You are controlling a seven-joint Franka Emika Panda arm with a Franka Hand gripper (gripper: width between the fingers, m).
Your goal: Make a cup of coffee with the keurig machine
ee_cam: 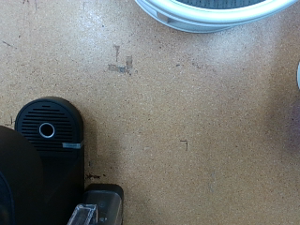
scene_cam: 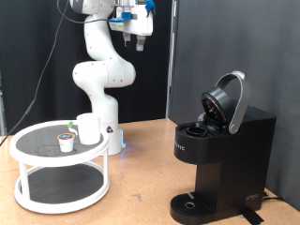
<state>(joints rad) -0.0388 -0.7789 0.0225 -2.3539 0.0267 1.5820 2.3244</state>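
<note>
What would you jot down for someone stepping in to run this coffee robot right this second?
Gripper: raised high near the exterior view's top, holding nothing that shows; not visible in the wrist view.
Keurig machine: at the exterior view's right on the wooden table, lid hinged open. Its drip base is bare, with no cup on it.
Cup: stands on the top tier of the round white stand at the exterior view's left, beside the small pod.
Done: lid is open.
Left: pod and cup are not at the machine yet.
</note>
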